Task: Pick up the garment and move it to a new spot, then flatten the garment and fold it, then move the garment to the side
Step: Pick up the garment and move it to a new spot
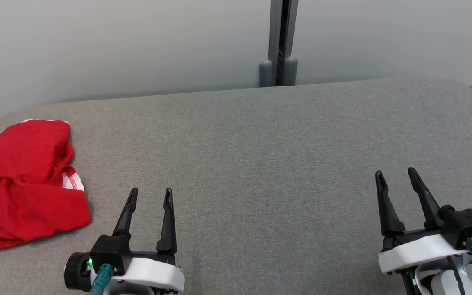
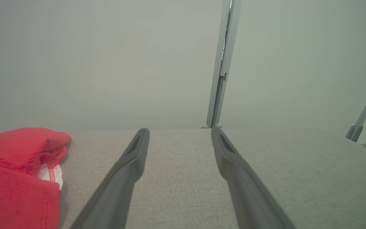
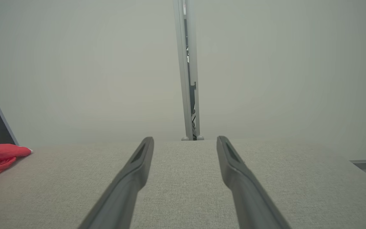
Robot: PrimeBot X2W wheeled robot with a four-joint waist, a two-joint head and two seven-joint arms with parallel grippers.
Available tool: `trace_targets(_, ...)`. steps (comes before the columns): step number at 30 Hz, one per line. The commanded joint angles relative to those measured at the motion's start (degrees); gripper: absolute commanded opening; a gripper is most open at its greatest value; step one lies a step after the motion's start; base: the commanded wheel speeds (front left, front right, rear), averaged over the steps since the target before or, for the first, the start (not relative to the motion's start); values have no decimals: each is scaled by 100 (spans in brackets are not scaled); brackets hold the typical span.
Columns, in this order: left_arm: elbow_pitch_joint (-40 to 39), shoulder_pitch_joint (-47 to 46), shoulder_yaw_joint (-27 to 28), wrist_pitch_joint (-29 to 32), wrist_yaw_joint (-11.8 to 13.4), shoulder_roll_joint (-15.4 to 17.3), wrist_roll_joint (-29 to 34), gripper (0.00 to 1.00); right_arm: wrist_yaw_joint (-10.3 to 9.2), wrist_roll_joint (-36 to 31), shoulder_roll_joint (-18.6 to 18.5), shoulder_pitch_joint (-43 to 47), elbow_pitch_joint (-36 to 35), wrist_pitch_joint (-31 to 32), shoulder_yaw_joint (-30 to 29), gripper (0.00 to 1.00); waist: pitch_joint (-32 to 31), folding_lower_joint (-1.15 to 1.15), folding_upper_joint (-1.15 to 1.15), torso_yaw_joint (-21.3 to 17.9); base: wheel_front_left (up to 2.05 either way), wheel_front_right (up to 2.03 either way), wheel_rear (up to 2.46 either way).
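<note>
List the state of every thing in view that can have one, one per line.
Red fabric garment with white stitched trim: crumpled in a heap at the left end of the grey fabric-covered surface, not held, not yet flattened or folded.
Left gripper: open, empty, to the right of the garment and apart from it.
Right gripper: open, empty, far from the garment.

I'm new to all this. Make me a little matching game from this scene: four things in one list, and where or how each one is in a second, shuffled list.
Things:
1. red garment
2. left gripper
3. right gripper
4. metal post

Places or states:
A. open, at the lower right of the head view
B. upright behind the far edge of the grey surface
C. crumpled at the surface's left end
D. open and empty, just right of the garment

Pairs: 1-C, 2-D, 3-A, 4-B
</note>
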Motion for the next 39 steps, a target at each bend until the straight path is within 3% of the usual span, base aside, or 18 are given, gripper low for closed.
trace_targets(1, 7, -66, -14, -30, 26, 22, 9, 100, 0, 12, -42, -27, -24, -32, 1, 100, 10, 0, 0, 83, 0, 0, 0)
trace_targets(18, 21, 84, 333, -29, -4, 20, 56, 100, 0, 158, -41, 112, -46, -31, 525, 100, -113, 0, 0, 1738, 0, 0, 0)
trace_targets(31, 0, 301, 588, -21, -134, 21, 153, 100, 0, 247, -40, 172, -22, -31, 777, 100, -247, 0, 0, 2638, 0, 0, 0)
trace_targets(39, -39, 384, 612, -20, -121, 19, 162, 100, -1, 302, -44, 132, 24, -31, 910, 100, -299, 0, 0, 2893, 0, 0, 0)
